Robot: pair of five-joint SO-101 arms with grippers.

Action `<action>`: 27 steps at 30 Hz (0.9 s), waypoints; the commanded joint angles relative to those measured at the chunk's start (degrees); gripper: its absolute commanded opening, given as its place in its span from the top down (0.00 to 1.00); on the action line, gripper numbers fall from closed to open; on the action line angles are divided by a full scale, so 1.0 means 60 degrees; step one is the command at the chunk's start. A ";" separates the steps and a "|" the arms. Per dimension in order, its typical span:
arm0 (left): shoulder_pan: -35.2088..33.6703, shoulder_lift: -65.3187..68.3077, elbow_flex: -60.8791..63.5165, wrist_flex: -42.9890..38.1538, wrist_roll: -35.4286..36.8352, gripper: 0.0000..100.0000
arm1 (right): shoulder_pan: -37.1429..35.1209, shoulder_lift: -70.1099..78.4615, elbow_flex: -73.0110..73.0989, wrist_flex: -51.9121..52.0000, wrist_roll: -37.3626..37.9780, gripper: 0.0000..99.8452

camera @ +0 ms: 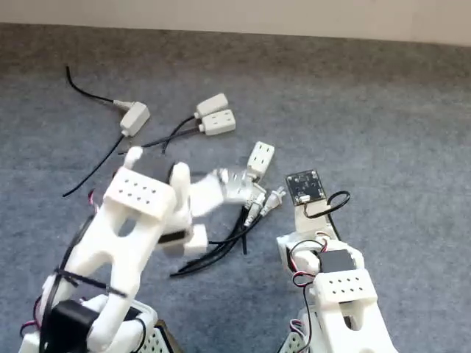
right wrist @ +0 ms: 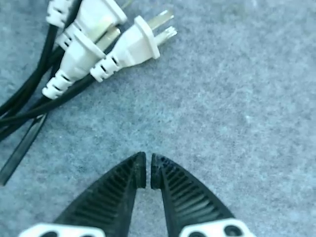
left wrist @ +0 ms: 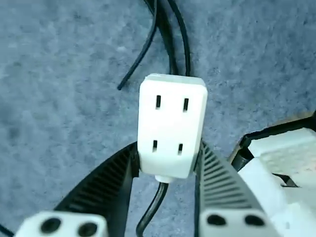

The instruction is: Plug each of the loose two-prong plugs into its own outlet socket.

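Two-arm bench, cord-plugging job: the left gripper (left wrist: pixel 167 147) pinches a white outlet socket (left wrist: pixel 172 126) between its black ribbed jaws, one jaw against each side of the block's lower half. The block's two pairs of slots face the wrist camera, and its black cord (left wrist: pixel 153 212) runs out of the end nearest the wrist. From the high view the left arm (camera: pixel 140 213) leans in from the near left toward the middle of the grey felt-like table (camera: pixel 397 110).

The right gripper (right wrist: pixel 148 163) hangs low over the table with its jaws pressed together, only a thin slit between the tips and nothing in it. The loose two-prong plugs (right wrist: pixel 133 44) lie in a bunch on the table beyond those tips, apart from them. Their prongs point away from the black cords (right wrist: pixel 29 98) that trail off behind. In the high view the plugs (camera: pixel 265 202) sit at the table's centre, between the two arms.

A second outlet socket (camera: pixel 260 157) lies just beyond the plugs. Farther back, a pair of white outlet blocks (camera: pixel 217 114) rest side by side, and a fifth block (camera: pixel 134 116) lies well apart, toward the far left.
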 commanded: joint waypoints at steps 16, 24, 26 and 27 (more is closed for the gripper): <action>-0.3172 -0.0784 0.4168 -0.3722 -0.2886 0.99 | 0.0066 -0.0183 -0.0051 -0.0139 0.0103 0.97; -0.3524 -0.0872 0.4579 -0.3795 -0.3194 0.86 | 0.0066 -0.0183 -0.0051 -0.0139 0.0103 0.97; -0.3714 -0.0872 0.4549 -0.3795 -0.3194 0.82 | 0.0066 -0.0183 -0.0051 -0.0139 0.0103 0.97; -0.3817 -0.0872 0.4535 -0.3795 -0.3209 0.80 | 0.0066 -0.0183 -0.0051 -0.0139 0.0103 0.97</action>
